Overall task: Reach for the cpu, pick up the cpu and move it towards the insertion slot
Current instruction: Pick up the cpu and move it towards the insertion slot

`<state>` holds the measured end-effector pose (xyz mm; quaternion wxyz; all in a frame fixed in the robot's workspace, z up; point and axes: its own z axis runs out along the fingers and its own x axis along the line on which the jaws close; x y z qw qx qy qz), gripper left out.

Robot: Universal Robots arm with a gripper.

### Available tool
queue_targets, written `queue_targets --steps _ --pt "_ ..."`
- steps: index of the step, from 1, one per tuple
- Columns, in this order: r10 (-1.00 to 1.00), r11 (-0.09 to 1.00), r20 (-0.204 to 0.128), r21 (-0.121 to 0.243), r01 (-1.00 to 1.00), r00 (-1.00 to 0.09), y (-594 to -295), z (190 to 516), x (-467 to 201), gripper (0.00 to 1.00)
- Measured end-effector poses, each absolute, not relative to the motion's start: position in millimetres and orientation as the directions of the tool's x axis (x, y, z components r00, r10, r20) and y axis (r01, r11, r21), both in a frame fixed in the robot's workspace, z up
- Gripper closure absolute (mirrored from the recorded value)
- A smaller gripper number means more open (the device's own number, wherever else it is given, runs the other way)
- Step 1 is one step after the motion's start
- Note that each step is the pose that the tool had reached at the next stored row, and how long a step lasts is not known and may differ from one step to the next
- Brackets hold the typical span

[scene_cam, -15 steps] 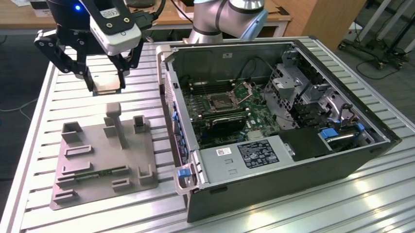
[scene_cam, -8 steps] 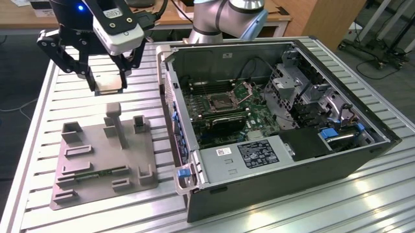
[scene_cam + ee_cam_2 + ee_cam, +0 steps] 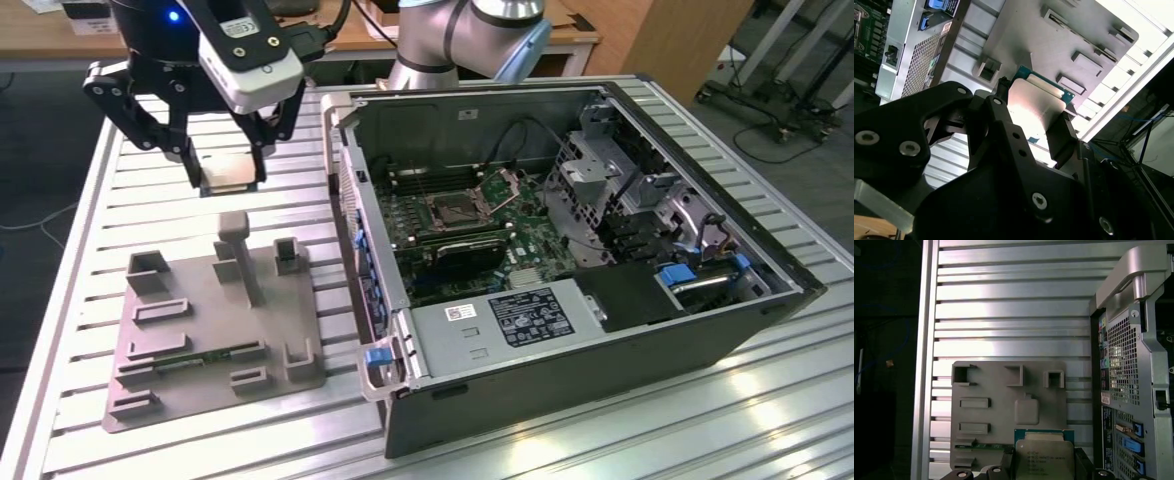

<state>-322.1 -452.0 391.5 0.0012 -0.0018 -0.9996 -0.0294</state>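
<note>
Right now the gripper [image 3: 230, 180] has its fingers [image 3: 1060, 134] closed on two opposite edges of the cpu [image 3: 1035, 105]. The chip sits flat between them with its pale top facing the wrist. Only thin edges carry it, so I judge the hold to be slim. A jolt or a quick swing could let the cpu tilt or slide out of the pinch.

Beneath the fingers, and apart from them, lies the fixture [image 3: 200, 300] on the table [image 3: 147, 200]. The cpu is lifted clear of the fixture's recesses and touches nothing but the fingers. If it dropped here, it would likely land on the fixture's upright posts or on the ribbed table and could be damaged.

To one side of the fingers stands the case [image 3: 561, 360], its open wall rim between the cpu and the board. A low path could clip that rim.

Farthest off, well apart from the fingers, is the slot [image 3: 451, 210], with its frame plate [image 3: 511, 186] raised. A tilted cpu could catch on that plate.
</note>
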Motion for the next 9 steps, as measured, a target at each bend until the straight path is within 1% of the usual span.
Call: queue_targets --steps 9 --pt "0.004 0.998 0.003 0.059 0.004 -1.000 -452.0 391.5 -318.1 0.45"
